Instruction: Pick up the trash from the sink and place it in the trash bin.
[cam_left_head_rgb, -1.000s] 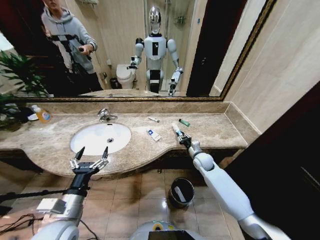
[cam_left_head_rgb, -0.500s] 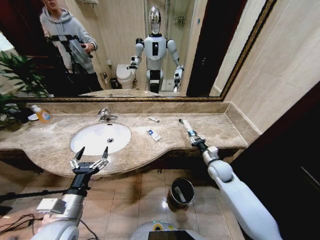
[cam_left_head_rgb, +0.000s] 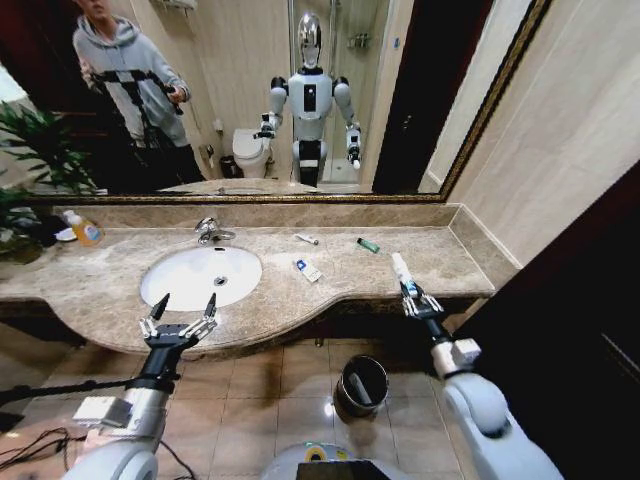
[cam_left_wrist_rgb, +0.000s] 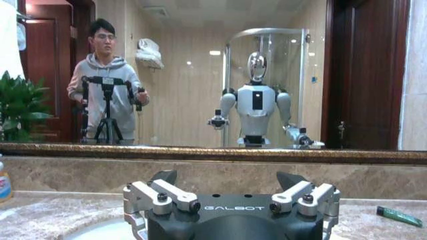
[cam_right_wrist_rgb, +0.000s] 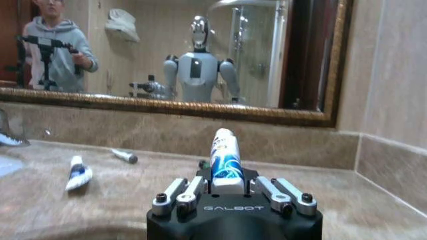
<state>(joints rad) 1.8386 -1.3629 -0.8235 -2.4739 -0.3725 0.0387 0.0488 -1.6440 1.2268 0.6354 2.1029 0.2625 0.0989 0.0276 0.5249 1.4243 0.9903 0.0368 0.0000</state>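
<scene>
Pinching one white tube (cam_left_head_rgb: 402, 268): right tool (cam_left_head_rgb: 420, 300) | left tool (cam_left_head_rgb: 180, 320) spread | counter: three bits

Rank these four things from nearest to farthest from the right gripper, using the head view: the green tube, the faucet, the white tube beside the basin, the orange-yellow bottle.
Measured from the right gripper, which holds a white tube at the counter's right front edge:
1. Green tube, near the back wall on the right.
2. White tube beside the basin, mid-counter.
3. Faucet, behind the sink.
4. Orange-yellow bottle, far left.
</scene>
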